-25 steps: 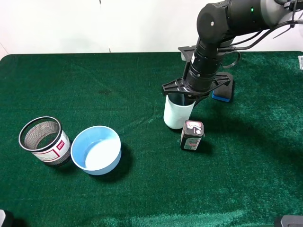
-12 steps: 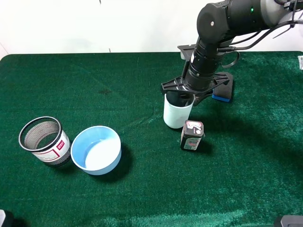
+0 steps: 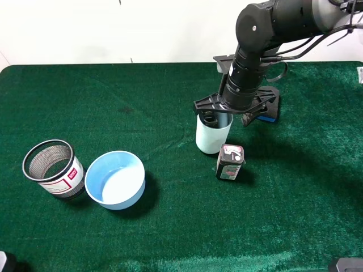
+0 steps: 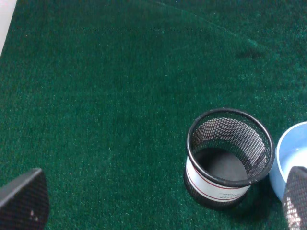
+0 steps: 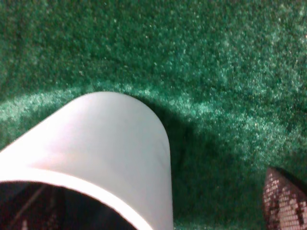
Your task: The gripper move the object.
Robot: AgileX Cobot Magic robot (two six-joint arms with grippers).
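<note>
**pale blue cup under a spread right hand**

standing upright on the green table (image 3: pixel 113 102), a little right of the middle in the high view: the pale blue cup (image 3: pixel 212 137), mouth up, plain and handleless. seen close in the right wrist view as a smooth pale wall (image 5: pixel 100 143) with a dark interior below the rim.

hanging straight down over the rim: the right hand (image 3: pixel 229 118), spread and pinching nothing. one thin dark finger (image 3: pixel 210 118) down at the mouth, seemingly inside the cup; the other (image 3: pixel 248 119) outside, on the side away from the table's middle, clear of the wall. confirmed in the right wrist view by a textured pad (image 5: pixel 285 203) apart from the cup, with green cloth between.

just in front of the cup, toward the camera: a small black container (image 3: pixel 229 162) with a white label; contact with the cup not clear. behind the arm and partly hidden: a blue-and-black block (image 3: pixel 266 112).

well apart, on the left of the table: a black mesh cup (image 3: pixel 52 169) with a white label band, and just beside it a wide blue bowl (image 3: pixel 115 180), both upright.

above that corner: the left hand (image 4: pixel 158 206), spread wide, holding nothing, its tips at the edges of its own view, the mesh cup (image 4: pixel 228 155) and an edge of the bowl (image 4: pixel 292 153) lying between them.
</note>
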